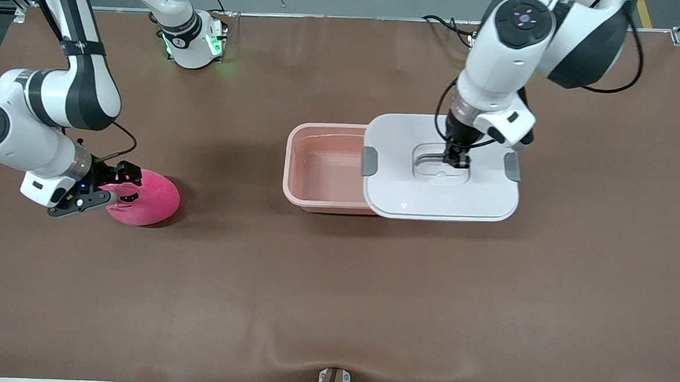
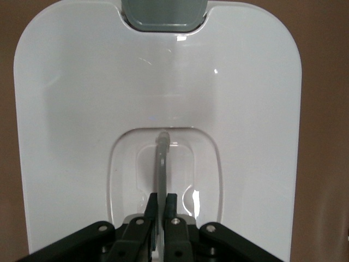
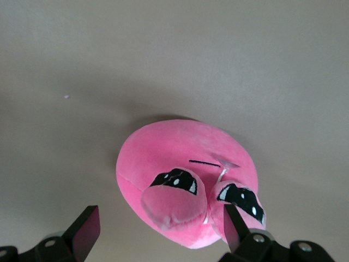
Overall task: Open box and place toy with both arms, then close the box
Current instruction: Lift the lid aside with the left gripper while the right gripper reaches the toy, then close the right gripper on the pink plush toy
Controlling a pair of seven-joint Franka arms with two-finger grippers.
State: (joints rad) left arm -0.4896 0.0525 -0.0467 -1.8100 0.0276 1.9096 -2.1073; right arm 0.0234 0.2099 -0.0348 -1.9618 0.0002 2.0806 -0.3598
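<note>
**Lid lifted off, toy not yet gripped**

At the right arm's end of the table, nearest the front camera, the toy (image 1: 144, 198) is lying on the brown table (image 1: 334, 295), well apart from the box. The right gripper (image 1: 120, 196) is hovering well above it, fingers (image 3: 86, 231) spread wide, not squeezing yet.

Farther from the camera, mid-table, the box (image 1: 322, 168) is sitting with its tub uncovered. The lid (image 1: 441, 168) is held in the air above the tub's end toward the left arm, rest of it jutting out past the tub. The left gripper (image 1: 455, 160) is pinching the lid handle (image 2: 161, 164) in the recess, fingers pressed tight on the thin grey bar.

Orientation:
- Toy: face pointing up toward the right wrist camera, eyes toward the gripper. Blob is a slight oval; long axis seems to be running roughly across the finger line, hard to tell exactly
- Lid and tub: long axes running arm to arm

Risks, my read:
- Thin handle, narrow pinch: lid could be pivoting or slipping if it's moved fast
- Lid is in the air above the tub, so the toy could be catching its edge on the drop
- Soft plush: a shallow closure may be squirting it out
</note>
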